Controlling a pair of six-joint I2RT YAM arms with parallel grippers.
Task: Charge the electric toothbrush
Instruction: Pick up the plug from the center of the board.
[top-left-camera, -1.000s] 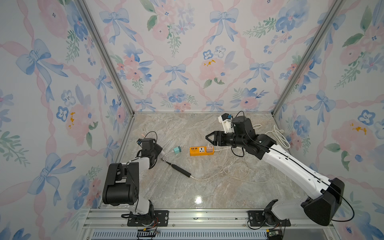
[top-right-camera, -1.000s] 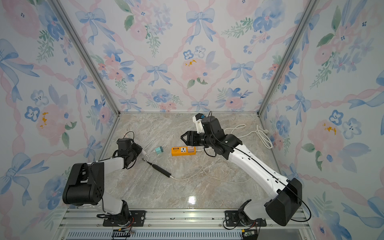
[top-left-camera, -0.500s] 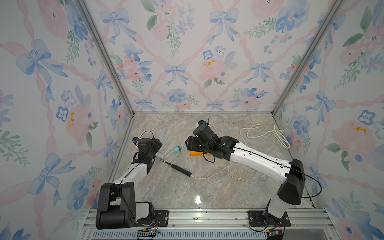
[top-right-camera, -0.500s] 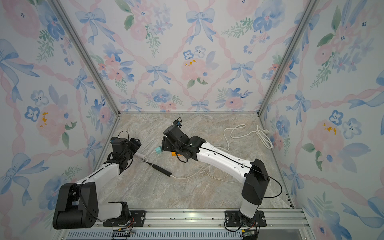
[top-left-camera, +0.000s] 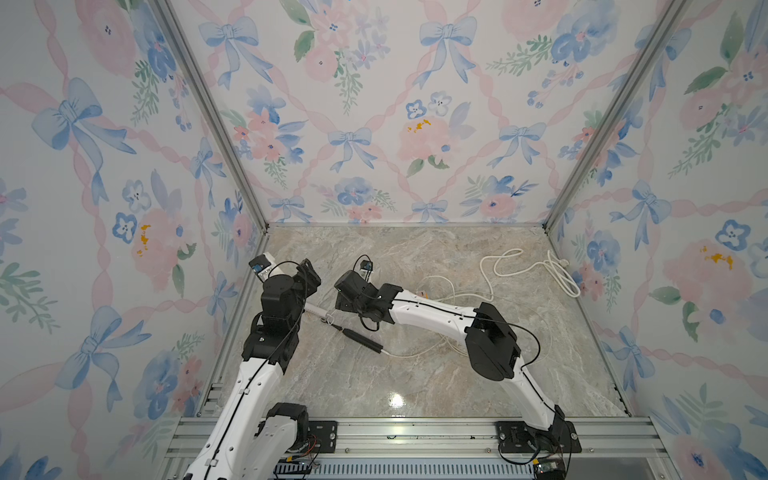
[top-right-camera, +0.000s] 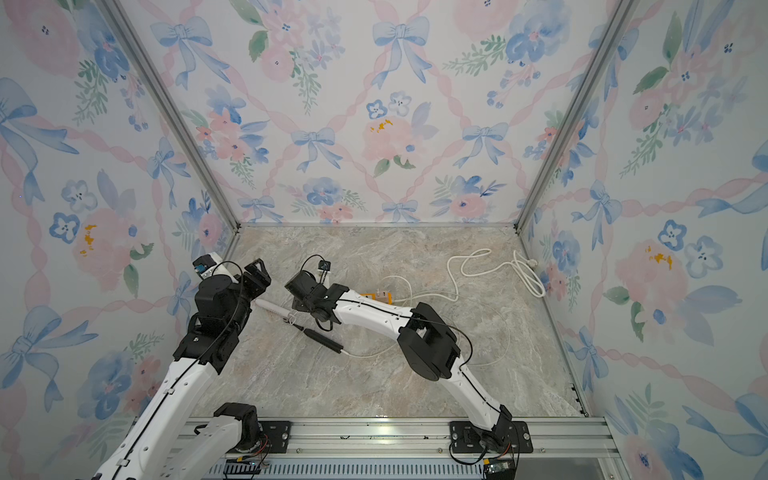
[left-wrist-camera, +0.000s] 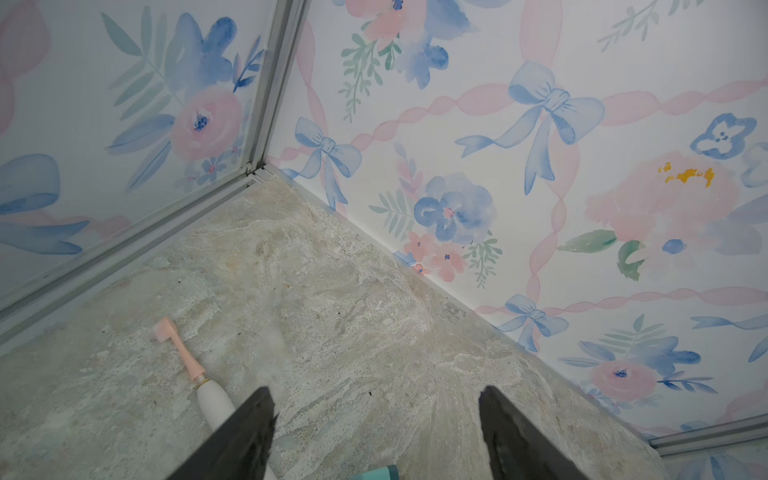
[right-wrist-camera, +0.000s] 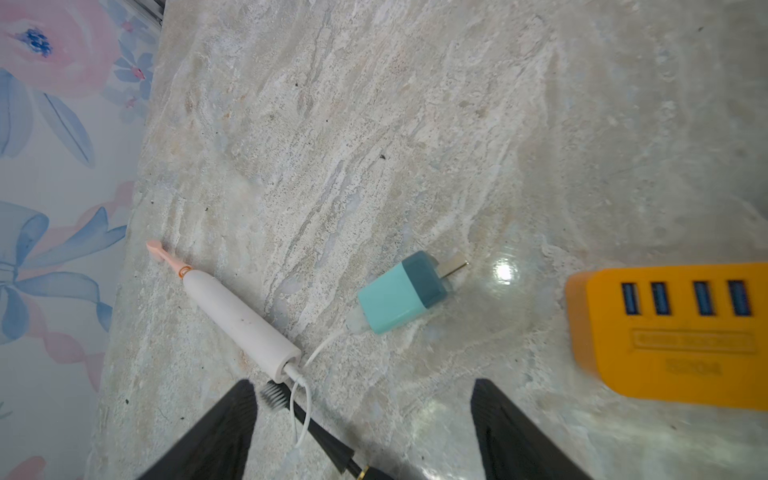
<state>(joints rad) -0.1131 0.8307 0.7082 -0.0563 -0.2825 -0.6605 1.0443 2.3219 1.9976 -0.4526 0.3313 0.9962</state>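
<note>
The white toothbrush (right-wrist-camera: 241, 320) lies flat on the marble floor (right-wrist-camera: 374, 124) close to the side wall. Its cord (right-wrist-camera: 328, 343) seems seated in its base and runs to the teal plug (right-wrist-camera: 399, 295) just beside it. The right gripper (right-wrist-camera: 361, 399) hangs above with jaws spread, holding nothing. The left gripper (left-wrist-camera: 376, 399) is likewise spread and empty high above the table. The job now, I judge, is lifting that plug: pinch its flat sides (not the prongs, which point toward the orange power strip (right-wrist-camera: 673, 332)), keep it level, and avoid snagging the black brush (right-wrist-camera: 316, 432).
</note>
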